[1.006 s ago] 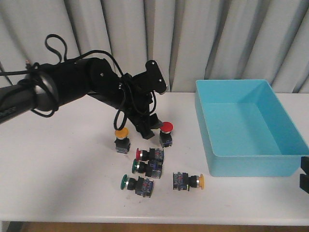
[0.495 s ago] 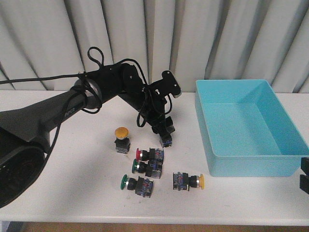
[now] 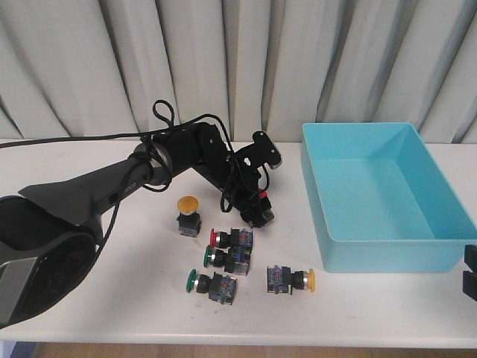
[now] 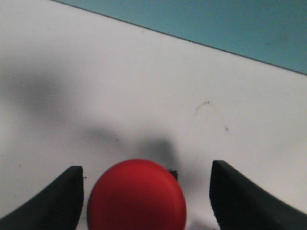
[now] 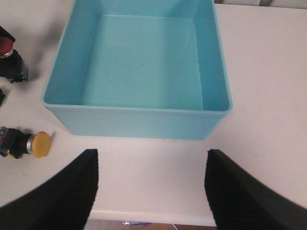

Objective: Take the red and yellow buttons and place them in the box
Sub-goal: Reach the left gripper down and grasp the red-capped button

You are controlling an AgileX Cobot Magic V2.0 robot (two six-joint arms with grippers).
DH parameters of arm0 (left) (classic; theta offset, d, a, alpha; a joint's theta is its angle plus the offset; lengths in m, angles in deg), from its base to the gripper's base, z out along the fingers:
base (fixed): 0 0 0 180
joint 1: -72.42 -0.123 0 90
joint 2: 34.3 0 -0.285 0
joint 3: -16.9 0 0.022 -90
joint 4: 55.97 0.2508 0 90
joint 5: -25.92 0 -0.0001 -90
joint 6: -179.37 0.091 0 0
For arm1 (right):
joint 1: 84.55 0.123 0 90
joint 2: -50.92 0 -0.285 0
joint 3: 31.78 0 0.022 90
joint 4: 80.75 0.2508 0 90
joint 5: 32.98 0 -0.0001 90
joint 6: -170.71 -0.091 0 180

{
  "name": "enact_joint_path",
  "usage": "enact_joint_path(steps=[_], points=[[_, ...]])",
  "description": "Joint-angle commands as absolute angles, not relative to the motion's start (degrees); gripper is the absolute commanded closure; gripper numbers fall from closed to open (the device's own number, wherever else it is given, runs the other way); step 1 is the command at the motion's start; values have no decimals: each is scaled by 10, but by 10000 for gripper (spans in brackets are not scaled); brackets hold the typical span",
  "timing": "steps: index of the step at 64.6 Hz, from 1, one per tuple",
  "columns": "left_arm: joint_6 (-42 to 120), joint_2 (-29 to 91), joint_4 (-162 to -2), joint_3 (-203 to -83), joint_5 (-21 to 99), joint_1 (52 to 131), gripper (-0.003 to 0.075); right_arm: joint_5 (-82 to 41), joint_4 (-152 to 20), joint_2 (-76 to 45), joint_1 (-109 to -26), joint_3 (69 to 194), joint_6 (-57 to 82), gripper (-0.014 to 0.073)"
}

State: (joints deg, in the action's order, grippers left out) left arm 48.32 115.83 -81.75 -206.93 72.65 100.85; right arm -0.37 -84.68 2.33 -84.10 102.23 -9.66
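Closing squarely on the red button (image 3: 259,206) is the job in hand: in the front view the left gripper (image 3: 256,205) sits low over it on the table (image 3: 112,261), left of the box (image 3: 384,195), and since a second ago the arm has swung right from between the two mushroom caps and dropped onto the red one. The yellow button (image 3: 188,215) stands alone and upright, with the smaller switches (image 3: 231,257) lying nearer the front edge; the box looks empty. In the left wrist view the fingers (image 4: 50,203) stand apart on either side of the red cap (image 4: 136,195), which sits nearer one finger, so I would centre it and go lower to catch the black body rather than the rounded cap, which may slip. In the right wrist view the right gripper (image 5: 151,191) hangs open and idle just before the box's near wall (image 5: 136,122).
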Motion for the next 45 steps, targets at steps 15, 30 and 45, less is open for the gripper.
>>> enact_joint_path(steps=[15,30,45], points=[[480,1120,-848,-2088,703,1011,307,-35,-850,20,-844,1042,-93,116],[478,1113,-846,-2088,718,1009,440,-35,-850,20,-844,1042,-93,116],[464,1082,-842,-2088,764,1009,521,-34,-850,20,-844,1042,-93,116]])
